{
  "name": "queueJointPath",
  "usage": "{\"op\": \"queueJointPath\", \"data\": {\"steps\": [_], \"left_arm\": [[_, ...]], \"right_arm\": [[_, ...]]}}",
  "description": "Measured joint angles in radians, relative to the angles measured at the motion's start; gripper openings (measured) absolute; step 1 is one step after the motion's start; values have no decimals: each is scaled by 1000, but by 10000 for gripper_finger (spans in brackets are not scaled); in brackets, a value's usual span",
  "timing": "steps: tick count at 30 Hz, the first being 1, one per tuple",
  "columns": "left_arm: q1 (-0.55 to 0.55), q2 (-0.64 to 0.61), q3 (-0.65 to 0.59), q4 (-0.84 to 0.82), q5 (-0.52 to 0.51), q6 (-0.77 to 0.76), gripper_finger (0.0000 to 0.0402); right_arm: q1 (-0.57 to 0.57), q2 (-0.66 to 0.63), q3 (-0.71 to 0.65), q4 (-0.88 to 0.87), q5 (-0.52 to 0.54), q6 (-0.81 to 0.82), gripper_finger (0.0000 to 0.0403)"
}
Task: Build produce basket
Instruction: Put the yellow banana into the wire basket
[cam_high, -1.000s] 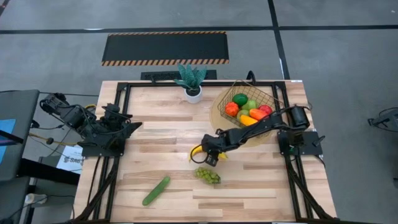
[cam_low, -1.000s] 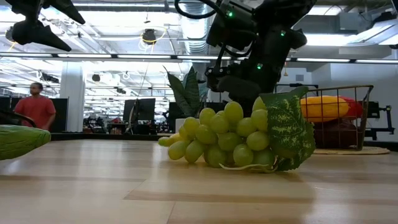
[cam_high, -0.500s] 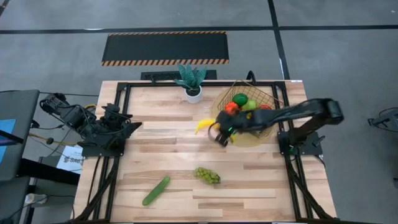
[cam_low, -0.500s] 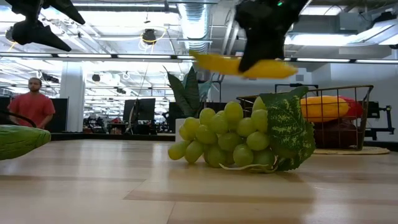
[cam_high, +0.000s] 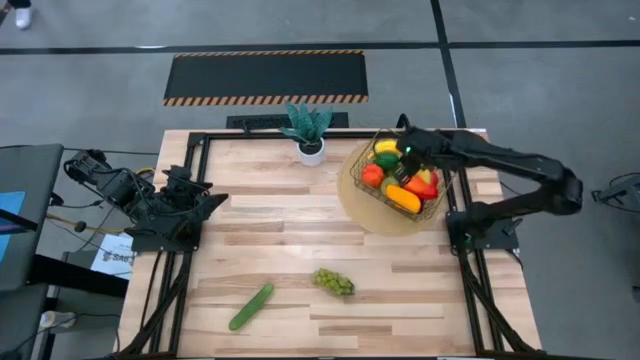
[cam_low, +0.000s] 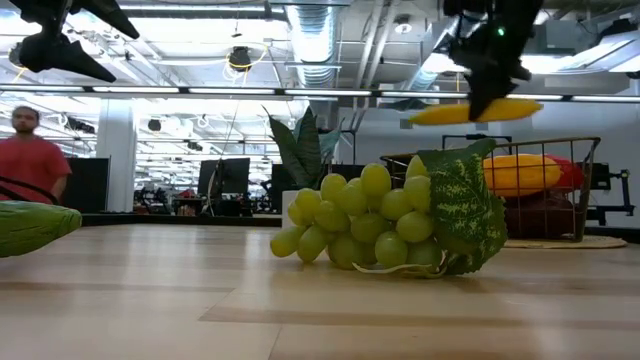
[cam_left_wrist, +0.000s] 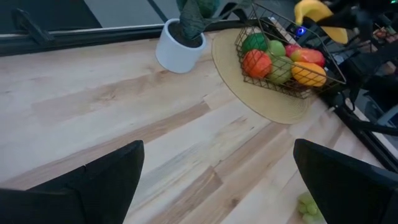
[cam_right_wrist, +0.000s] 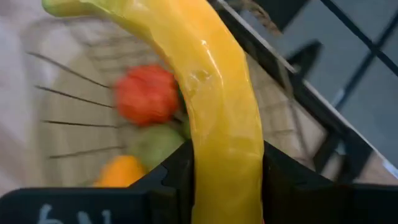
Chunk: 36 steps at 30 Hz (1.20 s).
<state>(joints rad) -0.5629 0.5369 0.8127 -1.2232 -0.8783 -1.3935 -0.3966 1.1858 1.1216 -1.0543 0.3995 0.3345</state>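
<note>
My right gripper (cam_high: 404, 152) is shut on the yellow banana (cam_high: 386, 147) above the gold wire basket (cam_high: 436, 190); the low view shows the banana (cam_low: 475, 110) level, higher than the basket's rim (cam_low: 545, 143). The basket rests on a round tan mat (cam_high: 372, 212) and holds an orange, a lime, pears, an apple and peppers. The green grapes (cam_high: 335, 282) and the cucumber (cam_high: 251, 306) lie on the table toward its near edge. My left gripper (cam_left_wrist: 217, 186) is open and empty at the table's left side. My right gripper pinches the banana's two sides (cam_right_wrist: 227, 163) between its two fingers (cam_right_wrist: 287, 180). The fingers come from above and lie across the banana. The banana (cam_low: 475, 110) hangs level below the gripper, lifted clear over the basket.
A spiky green plant in a white pot (cam_high: 309, 135) stands at the far edge, left of the basket. A black frame (cam_high: 190, 215) runs along the table's sides. A person in a red shirt (cam_low: 35, 165) stands in the room beyond the table.
My right gripper has risen from the table's middle beside the grapes and gone toward the far right with the banana, ending over the basket. The banana has been lifted clear of the table and carried along. The grapes and cucumber have stayed put.
</note>
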Motion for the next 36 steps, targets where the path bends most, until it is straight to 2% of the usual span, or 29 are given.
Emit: {"op": "queueJointPath", "data": {"steps": [5,13,27,36], "left_arm": [[0,0,0,0,-1,-7,399],[2,0,0,-27,-16,-27,399],[2,0,0,-56,-27,-81,399],[2,0,0,-73,-27,-96,399]], "right_arm": [[-116,-61,-103,6,-23,-60,152],[-252,-115,-266,148,-111,-154,148],[-373,-35,-294,204,-167,-215,166],[-380,-8,-294,192,-172,-232,217]]}}
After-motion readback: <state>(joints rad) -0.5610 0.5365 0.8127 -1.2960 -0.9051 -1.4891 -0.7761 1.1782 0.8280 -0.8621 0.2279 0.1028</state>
